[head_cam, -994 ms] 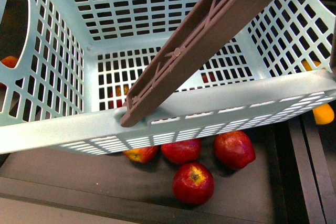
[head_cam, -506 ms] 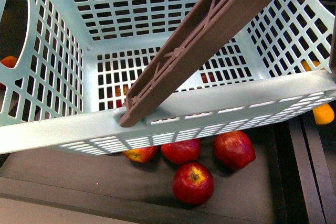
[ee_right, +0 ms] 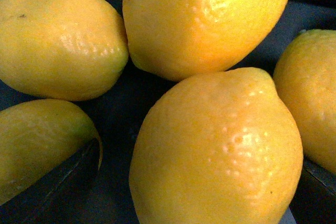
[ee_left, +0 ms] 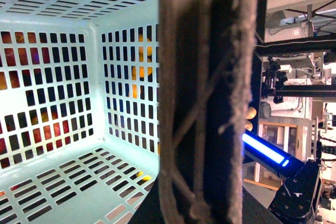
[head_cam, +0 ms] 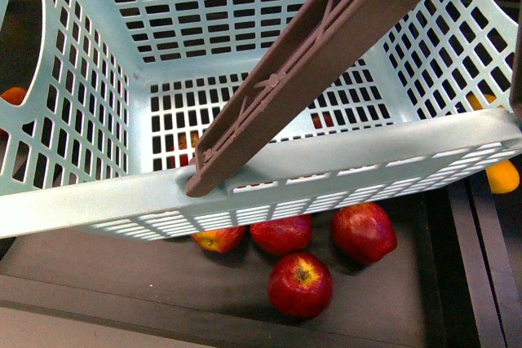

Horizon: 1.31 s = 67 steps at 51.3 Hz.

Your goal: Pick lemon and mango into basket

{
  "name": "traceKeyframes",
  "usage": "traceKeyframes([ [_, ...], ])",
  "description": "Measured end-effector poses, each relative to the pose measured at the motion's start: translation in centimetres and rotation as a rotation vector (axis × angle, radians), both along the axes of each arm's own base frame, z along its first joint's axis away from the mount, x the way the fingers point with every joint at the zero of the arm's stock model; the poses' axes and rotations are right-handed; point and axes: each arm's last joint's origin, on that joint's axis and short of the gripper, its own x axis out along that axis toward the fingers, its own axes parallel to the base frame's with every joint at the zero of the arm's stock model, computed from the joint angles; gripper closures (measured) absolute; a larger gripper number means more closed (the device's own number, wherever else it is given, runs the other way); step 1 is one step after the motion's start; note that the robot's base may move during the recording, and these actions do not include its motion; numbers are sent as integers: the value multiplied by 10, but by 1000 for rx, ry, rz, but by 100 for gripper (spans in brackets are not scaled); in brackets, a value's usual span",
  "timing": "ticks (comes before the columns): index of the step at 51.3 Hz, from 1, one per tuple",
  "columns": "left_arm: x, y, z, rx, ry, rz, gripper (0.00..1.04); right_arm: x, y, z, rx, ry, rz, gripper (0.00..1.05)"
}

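Note:
The light-teal basket (head_cam: pixel 269 181) fills the front view, lifted and tilted, and is empty inside. My left gripper (ee_left: pixel 202 208) is shut on its brown arched bar (ee_left: pixel 205 98), which also crosses the front view (head_cam: pixel 310 71). My right gripper (ee_right: pixel 186 187) is open low over several lemons. One lemon (ee_right: pixel 215 150) lies between its dark fingers (ee_right: pixel 58 182); I cannot tell whether they touch it. Other lemons (ee_right: pixel 58 40) crowd round it. I cannot make out the mango in any view.
Several red apples (head_cam: pixel 300 283) lie in a dark tray below the basket's near rim. A yellow-orange fruit (head_cam: pixel 503 175) shows past the basket's right corner, an orange one (head_cam: pixel 12 95) through its left slot. The right arm's lit blue strip (ee_left: pixel 262 149) is beside the basket.

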Motion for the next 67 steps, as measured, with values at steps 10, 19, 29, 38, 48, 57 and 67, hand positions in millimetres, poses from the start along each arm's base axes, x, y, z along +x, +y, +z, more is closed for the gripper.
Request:
traceKeyframes([
  [10,0,0,0,0,0,0,100,3,-5,0,-13,-6,-10,9],
  [19,0,0,0,0,0,0,100,1,-8,-7,-18,7,-24,37],
  [29,0,0,0,0,0,0,100,-3,-9,-7,-18,-4,-19,42],
  [38,0,0,0,0,0,0,100,-24,7,2,10,-23,81,42],
  [48,0,0,0,0,0,0,100,-56,46,55,-61,-64,296,42],
  [57,0,0,0,0,0,1,100,-91,97,106,-96,-105,520,42],
  [67,0,0,0,-1,0,-1,100,-114,150,152,-104,-174,729,42],
])
